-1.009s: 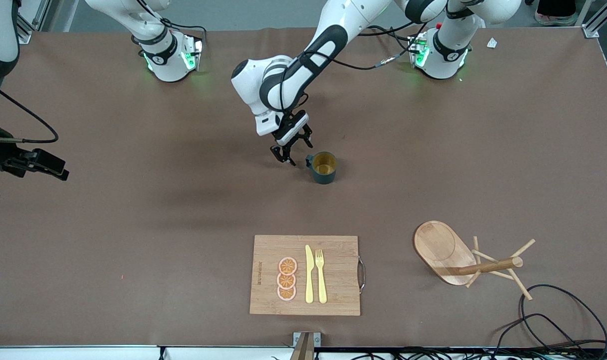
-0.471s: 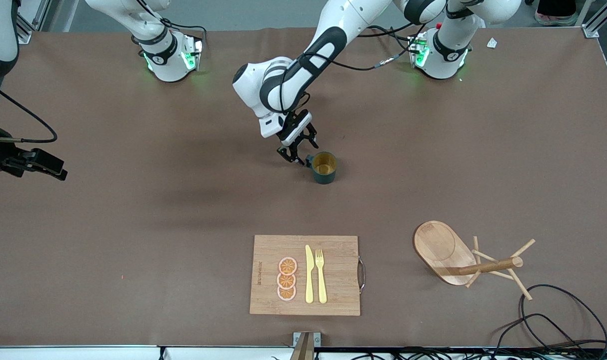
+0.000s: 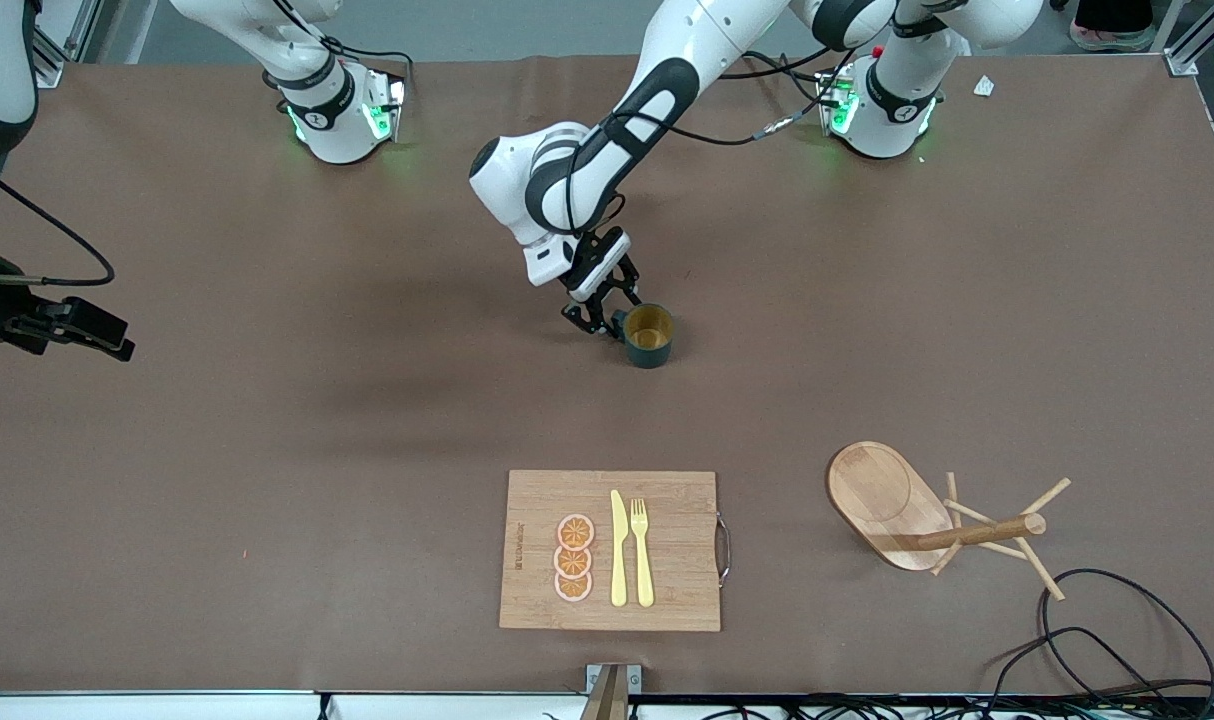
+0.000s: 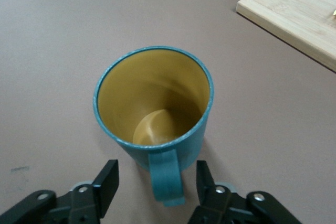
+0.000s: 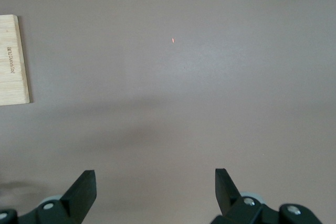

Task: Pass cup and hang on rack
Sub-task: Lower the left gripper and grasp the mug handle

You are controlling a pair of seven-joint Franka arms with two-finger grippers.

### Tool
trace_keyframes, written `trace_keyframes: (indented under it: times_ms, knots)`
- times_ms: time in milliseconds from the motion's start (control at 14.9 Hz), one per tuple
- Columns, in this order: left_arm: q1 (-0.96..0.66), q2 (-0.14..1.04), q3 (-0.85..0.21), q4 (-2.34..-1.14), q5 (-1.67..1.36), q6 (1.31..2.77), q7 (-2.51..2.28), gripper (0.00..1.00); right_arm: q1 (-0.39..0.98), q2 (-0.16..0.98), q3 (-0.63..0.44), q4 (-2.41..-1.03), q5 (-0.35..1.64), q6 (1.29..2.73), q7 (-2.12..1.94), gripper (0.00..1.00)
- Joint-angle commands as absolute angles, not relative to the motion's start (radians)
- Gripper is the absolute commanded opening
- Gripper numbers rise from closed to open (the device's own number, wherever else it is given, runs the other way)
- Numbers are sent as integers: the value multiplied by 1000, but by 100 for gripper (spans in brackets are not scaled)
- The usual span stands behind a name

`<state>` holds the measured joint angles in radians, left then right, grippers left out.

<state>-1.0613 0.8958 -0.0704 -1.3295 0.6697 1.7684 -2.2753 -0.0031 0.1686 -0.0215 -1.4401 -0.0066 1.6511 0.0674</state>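
The dark teal cup [image 3: 650, 335] with a mustard-yellow inside stands upright mid-table, its handle [image 4: 167, 179] pointing toward the right arm's end. My left gripper [image 3: 601, 312] is low at the cup, open, with one finger on each side of the handle and gaps showing on both sides; it shows the same in the left wrist view [image 4: 156, 171]. The wooden rack [image 3: 925, 520] sits nearer the front camera toward the left arm's end. My right gripper [image 3: 107, 340] waits open and empty over the table's right-arm end [image 5: 155, 182].
A wooden cutting board [image 3: 667, 560] with a yellow knife, a fork and three orange slices lies near the front edge; it also shows in the left wrist view [image 4: 299, 9]. Black cables [image 3: 1097, 640] loop on the table near the rack.
My left gripper has moved toward the cup, so the handle now lies between its open fingers. The cup, rack and right arm have not moved.
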Motion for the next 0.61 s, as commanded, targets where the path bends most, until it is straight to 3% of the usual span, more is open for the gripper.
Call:
trace_keyframes:
  times_ms: [0, 336, 538]
  knots:
    - [-1069, 914, -66, -1302, 687, 1759, -2279, 62, -18, 135, -6, -1480, -28, 1667, 66, 100]
    - [-1080, 923, -67, -1305, 687, 1759, -2278, 60, -18, 137, -6, -1480, -28, 1667, 66, 100]
    - [-1089, 930, -69, -1305, 687, 1759, -2278, 51, -20, 133, -6, -1480, -28, 1666, 64, 100]
